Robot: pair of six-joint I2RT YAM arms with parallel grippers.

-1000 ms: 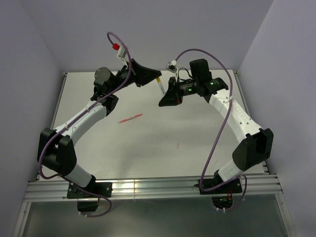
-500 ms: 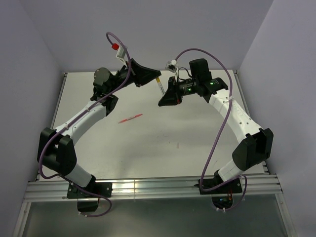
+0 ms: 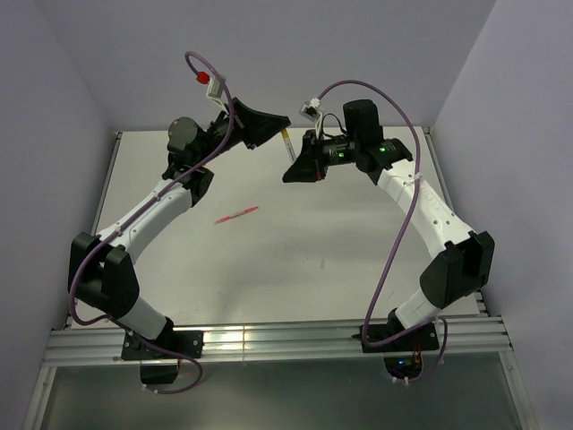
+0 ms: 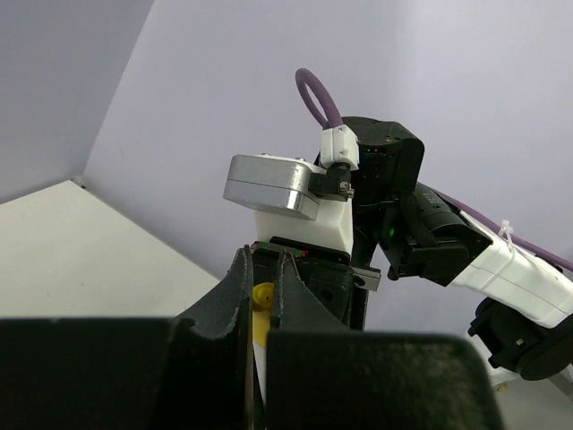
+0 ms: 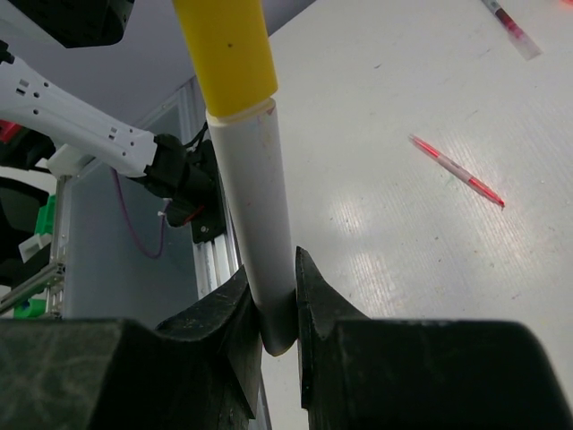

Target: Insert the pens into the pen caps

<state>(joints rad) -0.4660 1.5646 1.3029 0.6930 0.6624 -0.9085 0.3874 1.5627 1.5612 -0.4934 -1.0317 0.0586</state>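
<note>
A white pen (image 3: 288, 150) hangs in the air between both arms, tilted, with a yellowish pen cap (image 3: 285, 135) on its upper end. My left gripper (image 3: 281, 122) is shut on that cap (image 4: 261, 298), and the pen's white barrel (image 4: 260, 363) runs down between its fingers. My right gripper (image 3: 293, 172) is shut on the lower end of the white barrel (image 5: 258, 215); the yellow cap (image 5: 228, 54) shows above it. A thin red pen (image 3: 236, 214) lies on the table, also in the right wrist view (image 5: 457, 169).
Another red-and-clear pen (image 5: 511, 19) lies on the table at the top edge of the right wrist view. The white table (image 3: 269, 269) is bounded by grey walls at the back and sides and an aluminium rail (image 3: 269, 340) at the near edge.
Both grippers have lifted a little and shifted up-left, carrying the white pen and its yellow cap with them. The red pen on the table has not moved.
</note>
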